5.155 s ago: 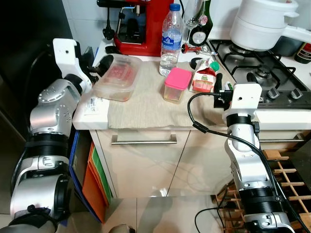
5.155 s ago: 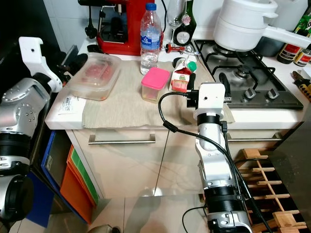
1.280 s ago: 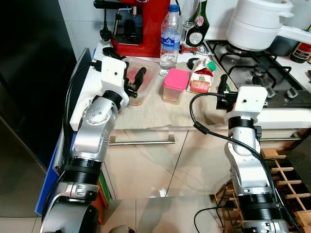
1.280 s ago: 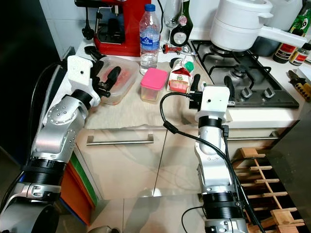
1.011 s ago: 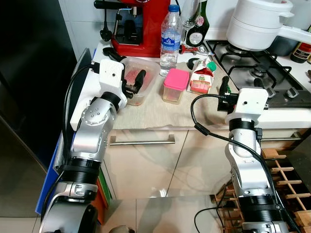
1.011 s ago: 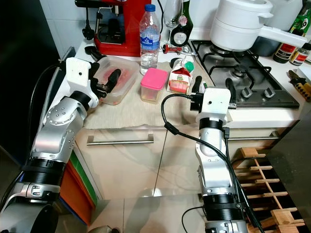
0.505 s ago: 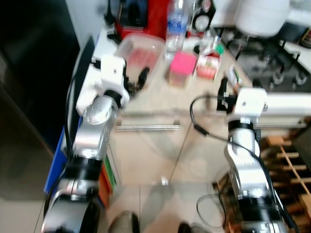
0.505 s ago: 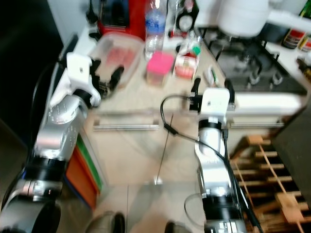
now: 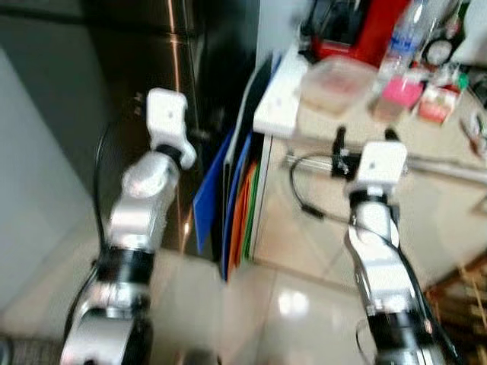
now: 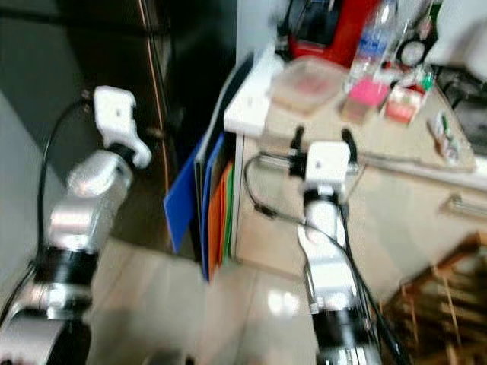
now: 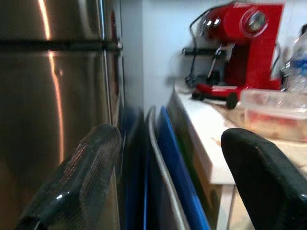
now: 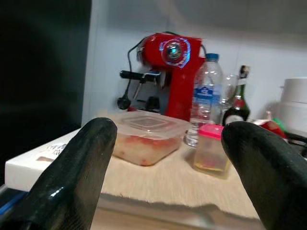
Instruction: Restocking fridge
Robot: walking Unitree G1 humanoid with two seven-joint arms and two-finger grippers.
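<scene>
Left gripper [image 11: 165,179] gaping wide, holding nothing, facing the upright boards and counter end just ahead; right gripper [image 12: 163,167] likewise spread and empty, facing the food container [image 12: 146,136].

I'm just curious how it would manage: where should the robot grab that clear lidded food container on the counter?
Probably at the clear food container's near side, by the lid rim, coming in level from the counter's front edge. It is low, wide and lidded, so the open right gripper couldn't straddle it.

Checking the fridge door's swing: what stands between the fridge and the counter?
Flat boards, blue, orange and green, stand on edge between the fridge and the counter, as the eye views show.
</scene>
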